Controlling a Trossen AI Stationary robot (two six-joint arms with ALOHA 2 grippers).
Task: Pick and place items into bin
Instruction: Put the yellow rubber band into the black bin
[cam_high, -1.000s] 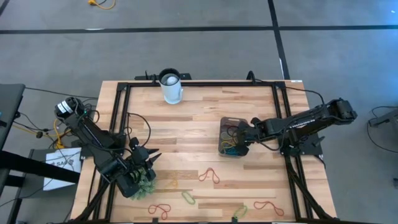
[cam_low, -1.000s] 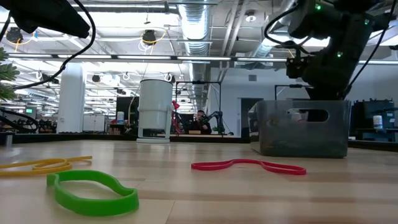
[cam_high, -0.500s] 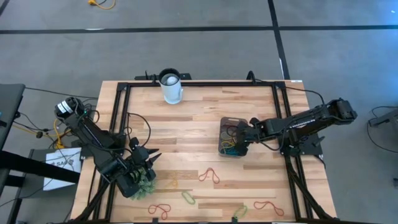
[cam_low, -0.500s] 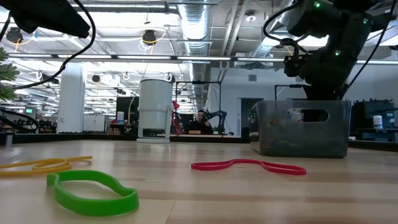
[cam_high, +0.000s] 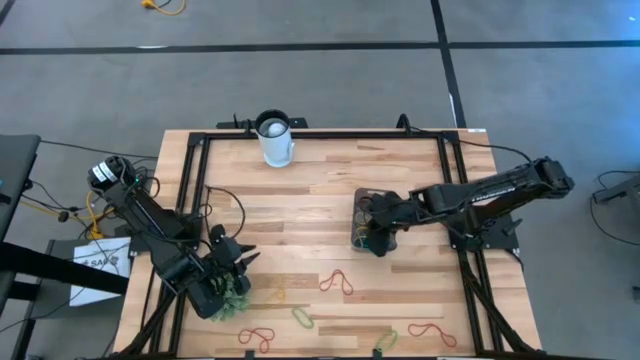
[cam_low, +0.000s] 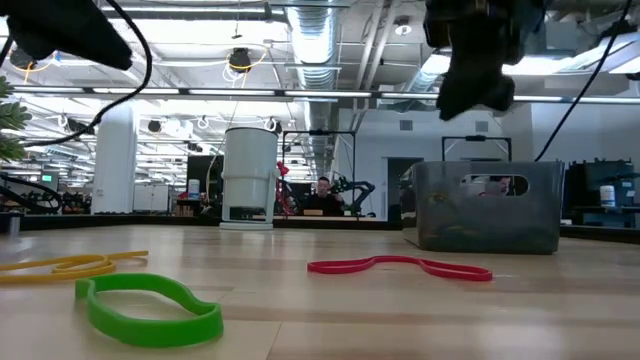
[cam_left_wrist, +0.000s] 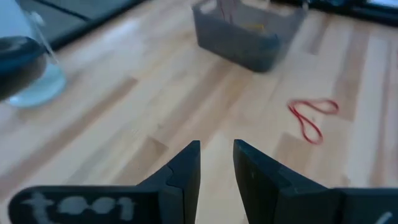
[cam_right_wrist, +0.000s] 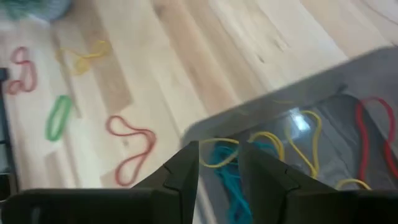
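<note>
While my right hand (cam_high: 377, 232) hangs over the bin (cam_high: 364, 197), at the rim facing the bench's front edge, its two dark fingers (cam_right_wrist: 183, 174) stand slightly apart with nothing between them. Beneath it the bin's clear grey walls and rounded corners enclose limp yellow, teal and red loops (cam_right_wrist: 261, 149). Pale wood planks lie bare between the bin and a red loop (cam_high: 336, 282) in front of it. More thin, floppy loops are strung near the front edge: green (cam_high: 301, 318), red (cam_high: 259, 338) and red (cam_high: 432, 332), plus yellow (cam_high: 272, 296). My left hand (cam_high: 228, 264) waits near the bench's front left corner beside a spiky green ball (cam_high: 234, 292), fingers narrowly parted and empty. A white cup (cam_high: 274, 139) stands at the far edge, well apart from everything.
</note>
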